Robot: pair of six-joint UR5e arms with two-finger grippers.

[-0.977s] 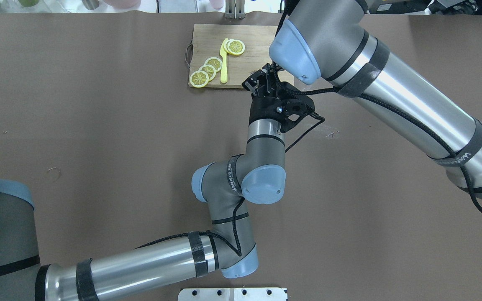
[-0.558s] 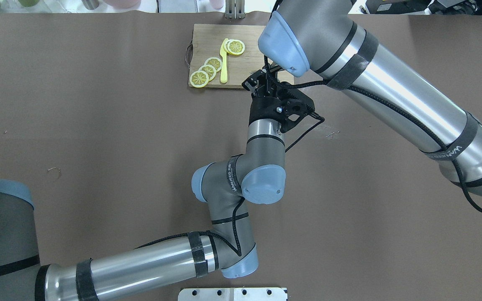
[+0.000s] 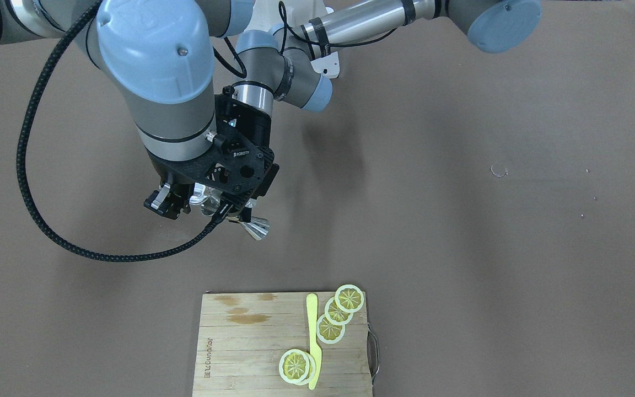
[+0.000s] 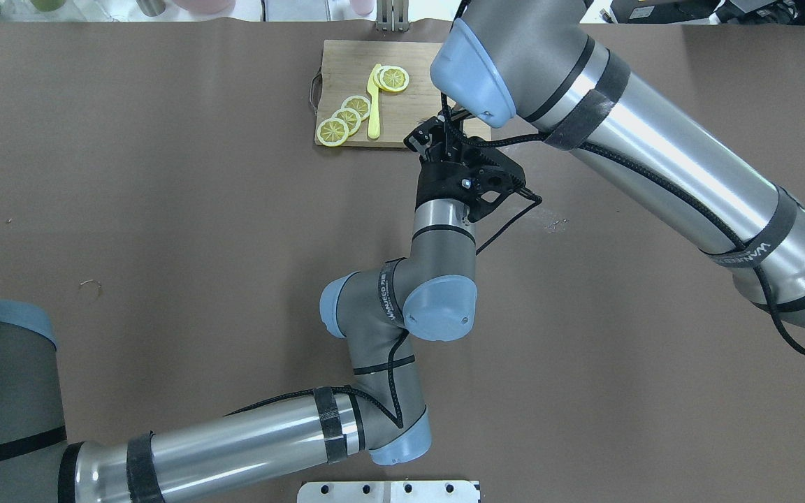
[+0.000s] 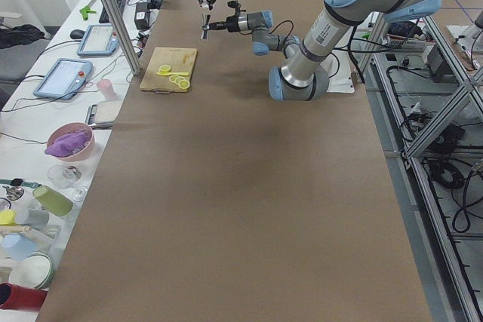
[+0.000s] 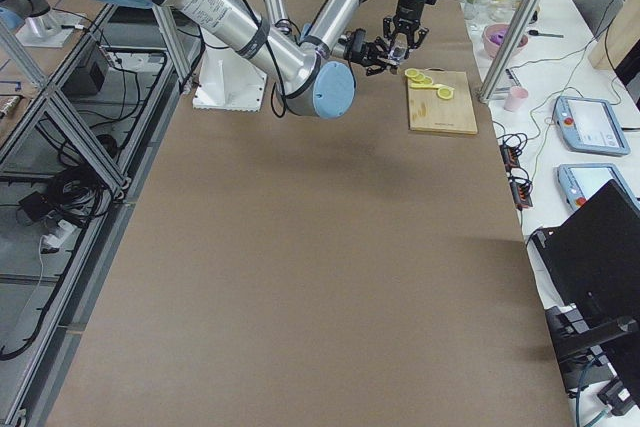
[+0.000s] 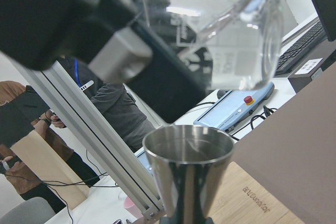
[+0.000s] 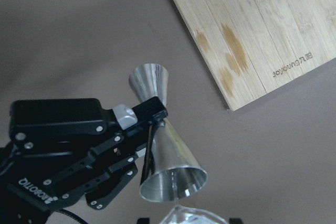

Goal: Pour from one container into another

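Steel jigger [image 7: 189, 171] lower centre, left gripper [image 8: 156, 121] clamping its waist, clear glass tumbler [image 7: 231, 40] tipped above, held by right gripper [image 3: 199, 201], contents indiscernible.

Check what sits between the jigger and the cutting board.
Nothing but bare brown table lies between the jigger and the cutting board, seen in the front-facing and right wrist views.

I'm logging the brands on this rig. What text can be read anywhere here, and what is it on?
"ROBOTIQ": on the left claw, which grips the jigger.
"joyoung": on the cutting board; the signs after it are too small to read.
"WANNEED": on a black strap in the overhead view; the rest is unreadable.
Print seen through the glass: too blurred to read.
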